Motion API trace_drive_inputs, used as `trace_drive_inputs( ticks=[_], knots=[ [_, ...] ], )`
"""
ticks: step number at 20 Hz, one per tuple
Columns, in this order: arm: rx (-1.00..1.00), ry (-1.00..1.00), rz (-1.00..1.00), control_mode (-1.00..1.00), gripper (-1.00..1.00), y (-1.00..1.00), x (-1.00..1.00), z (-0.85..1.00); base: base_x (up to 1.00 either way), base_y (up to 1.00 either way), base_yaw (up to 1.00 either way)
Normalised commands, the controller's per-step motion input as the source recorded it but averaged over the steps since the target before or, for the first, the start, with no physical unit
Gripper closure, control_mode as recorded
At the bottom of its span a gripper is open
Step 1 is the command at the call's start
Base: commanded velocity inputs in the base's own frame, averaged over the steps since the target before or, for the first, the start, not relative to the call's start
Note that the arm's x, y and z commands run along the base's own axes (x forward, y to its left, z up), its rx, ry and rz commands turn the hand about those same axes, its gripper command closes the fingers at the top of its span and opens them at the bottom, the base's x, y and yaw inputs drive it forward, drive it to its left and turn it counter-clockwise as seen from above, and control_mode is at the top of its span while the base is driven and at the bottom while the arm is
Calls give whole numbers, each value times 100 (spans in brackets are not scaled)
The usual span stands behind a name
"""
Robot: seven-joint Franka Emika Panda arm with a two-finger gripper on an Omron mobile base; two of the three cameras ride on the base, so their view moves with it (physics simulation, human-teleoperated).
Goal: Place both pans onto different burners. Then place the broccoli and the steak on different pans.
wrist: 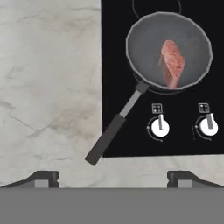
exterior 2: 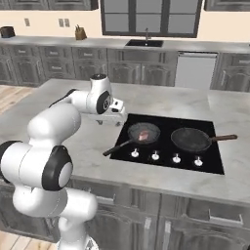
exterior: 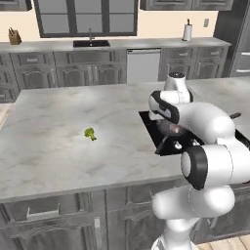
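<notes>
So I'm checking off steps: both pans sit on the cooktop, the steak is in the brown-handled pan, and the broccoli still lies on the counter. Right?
Not quite: the steak lies in the pan with the long black handle, as the right base view shows. The brown-handled pan holds nothing. Both pans do sit on the cooktop, and the broccoli is still on the counter.

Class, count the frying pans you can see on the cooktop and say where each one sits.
2. The black-handled pan sits on the cooktop's left, holding the steak; the brown-handled pan sits on its right, empty.

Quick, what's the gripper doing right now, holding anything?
Gripper: open, holding nothing, above the counter beside the cooktop.
</notes>
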Motion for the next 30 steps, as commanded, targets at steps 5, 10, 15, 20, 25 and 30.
trace_drive_inputs(
  ticks=[5, 10, 15, 20, 25, 30],
  knots=[
    [0, 0, 0, 100, -100, 0, 0, 0, 16, 98, 0],
    [0, 0, 0, 100, -100, 0, 0, 0, 31, 43, 0],
    [0, 0, 0, 100, -100, 0, 0, 0, 61, 1, -2],
    [0, 0, 0, 100, -100, 0, 0, 0, 5, 34, 0],
    [0, 0, 0, 100, -100, 0, 0, 0, 0, 67, 0],
    [0, 0, 0, 100, -100, 0, 0, 0, 1, 63, 0]
  ],
)
